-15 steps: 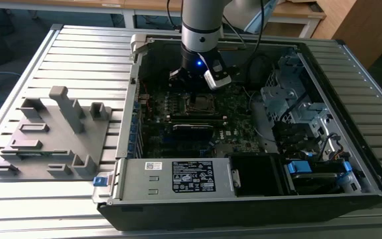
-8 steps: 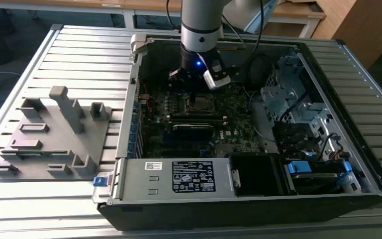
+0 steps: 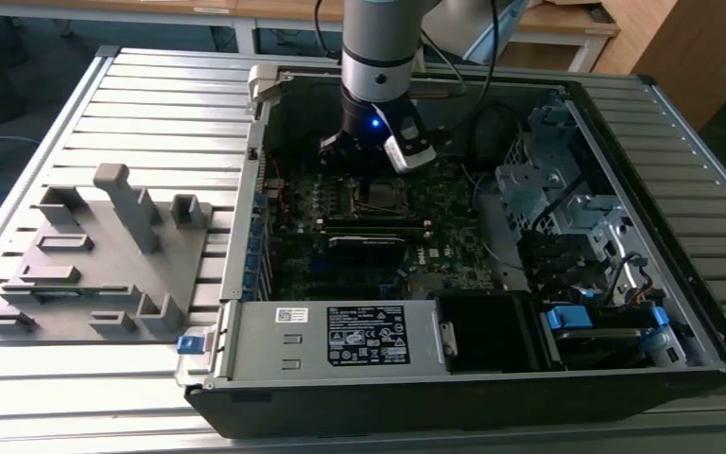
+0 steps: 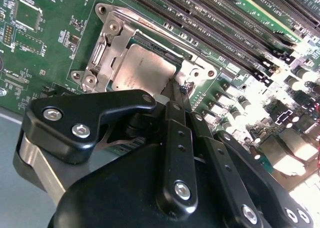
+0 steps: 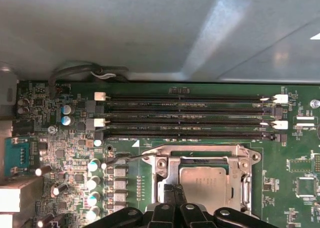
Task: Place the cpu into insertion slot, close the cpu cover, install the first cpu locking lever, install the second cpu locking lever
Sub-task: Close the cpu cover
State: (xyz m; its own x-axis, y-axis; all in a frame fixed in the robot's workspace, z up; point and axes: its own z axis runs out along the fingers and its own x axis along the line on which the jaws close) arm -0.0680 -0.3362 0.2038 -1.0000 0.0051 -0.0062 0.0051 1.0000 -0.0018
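The cpu (image 4: 145, 70) is a dull grey square lying flat in the insertion slot (image 3: 382, 194) on the green motherboard. Over it lies the cpu cover (image 4: 107, 42), a silver frame whose cut-out shows the chip's face. In the first wrist view the cpu (image 5: 202, 180) and the cpu cover (image 5: 170, 164) sit just beyond the black fingers (image 5: 170, 195). My gripper (image 4: 181, 90) is shut, its thin tips together at one corner of the socket's rim, beside the chip. In the exterior view the gripper (image 3: 366, 170) hangs straight down into the open computer case above the socket.
Long black memory slots (image 5: 190, 115) run beside the socket. A grey power supply box (image 3: 337, 336) fills the case's near side. A drive cage with cables (image 3: 552, 199) is at the exterior view's right. A grey fixture block (image 3: 98, 255) stands on the slatted table.
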